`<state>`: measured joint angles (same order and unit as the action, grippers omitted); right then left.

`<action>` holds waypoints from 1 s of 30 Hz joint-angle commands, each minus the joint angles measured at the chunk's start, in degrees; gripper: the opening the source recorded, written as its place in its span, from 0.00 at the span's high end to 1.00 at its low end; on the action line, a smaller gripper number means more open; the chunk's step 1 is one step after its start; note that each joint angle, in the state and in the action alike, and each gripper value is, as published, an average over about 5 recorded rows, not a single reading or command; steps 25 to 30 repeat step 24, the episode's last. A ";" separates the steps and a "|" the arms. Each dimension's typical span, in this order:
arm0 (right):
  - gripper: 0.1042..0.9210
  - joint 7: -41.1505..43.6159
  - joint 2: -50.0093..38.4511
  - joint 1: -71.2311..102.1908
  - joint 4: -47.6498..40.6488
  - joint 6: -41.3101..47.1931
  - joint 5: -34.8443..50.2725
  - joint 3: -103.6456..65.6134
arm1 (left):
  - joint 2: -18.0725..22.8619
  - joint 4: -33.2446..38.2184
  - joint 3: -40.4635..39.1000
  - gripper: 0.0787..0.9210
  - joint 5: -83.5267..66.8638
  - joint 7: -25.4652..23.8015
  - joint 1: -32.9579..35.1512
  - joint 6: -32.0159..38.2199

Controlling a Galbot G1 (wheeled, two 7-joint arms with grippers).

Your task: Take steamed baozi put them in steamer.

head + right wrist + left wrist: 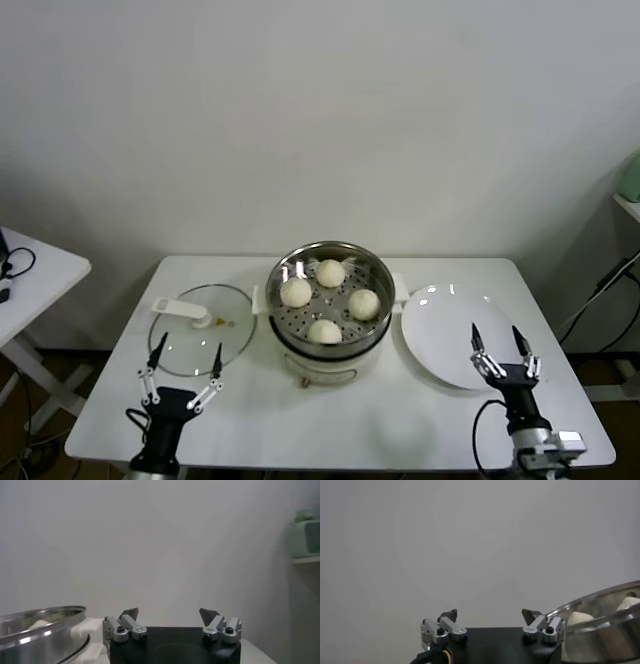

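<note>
Left gripper [186, 367]: nearest us at 7 o'clock well above the table [110, 400], about level and pointing forward, jaws spread wide with nothing between them, tips over the near rim of the lid [200, 330].
Right gripper [503, 347]: near edge at 5 o'clock, also raised and about level, jaws wide apart and empty, tips over the near edge of the plate [450, 335].
Lid: glass, lying flat at 9 o'clock from the steamer [330, 300], white handle toward the far left.
Plate: white, bare, at 3 o'clock just beside the steamer.
Steamer: shiny steel basket with a perforated floor on a white base, at table centre, uncovered.
Baozi [325, 331]: we count four, all inside the basket, at about 12, 3, 6 and 9 o'clock on its floor, apart from one another.
Baozi, look: small round buns, cream-white, matte, smooth, none visibly dented.
Baozi, handling: we judge them light and soft, easily squashed or marked, perhaps slightly tacky. We would pinch one gently across its widest part from above, jaws coming down on either side, closing only until it holds.
Progress: we judge the loading done, since none lie outside the basket.
Far: plain wall, a side table at 9 o'clock.
</note>
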<state>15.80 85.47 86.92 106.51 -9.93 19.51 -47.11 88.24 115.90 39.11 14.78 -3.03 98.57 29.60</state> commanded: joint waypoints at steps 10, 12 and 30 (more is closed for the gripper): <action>0.12 -1.84 -1.07 -1.80 -4.21 -0.95 -0.25 3.42 | 1.93 0.92 1.29 0.12 0.67 -0.17 2.30 -0.04; 0.12 -2.06 -1.43 -2.62 -4.55 -0.70 -0.33 4.25 | 2.02 0.77 1.47 0.12 0.70 -0.18 2.81 0.26; 0.12 -2.57 -2.26 -3.25 -4.32 -0.32 -0.31 7.01 | 2.06 0.61 2.32 0.12 0.07 0.02 4.66 1.00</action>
